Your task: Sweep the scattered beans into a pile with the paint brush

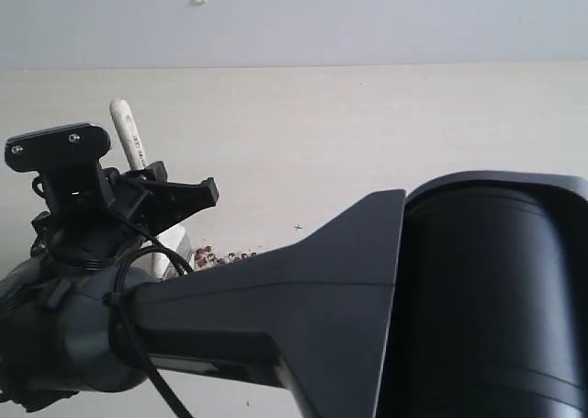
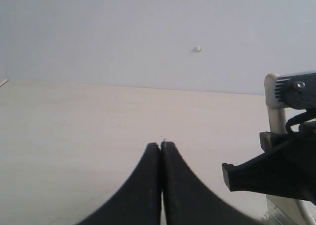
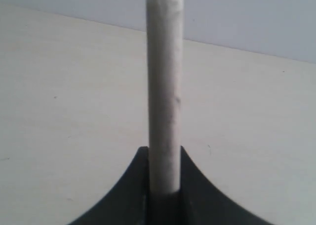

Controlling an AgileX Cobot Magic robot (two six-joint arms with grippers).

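My right gripper (image 3: 164, 153) is shut on the pale handle of the paint brush (image 3: 164, 76), which stands up between its black fingers. In the exterior view that gripper (image 1: 152, 193) is at the left, and the brush handle (image 1: 126, 129) rises above it. A strip of the silver ferrule shows below; the bristles are hidden. A small patch of reddish-brown beans (image 1: 220, 255) lies just right of the ferrule, partly covered by a dark arm. My left gripper (image 2: 161, 145) is shut with nothing between its fingers, over bare table. It has the brush handle (image 2: 274, 111) off to one side.
A large black arm part (image 1: 478, 299) fills the lower right of the exterior view and hides much of the pale wooden table (image 1: 367, 124). A light wall (image 1: 367, 23) stands behind the table's far edge.
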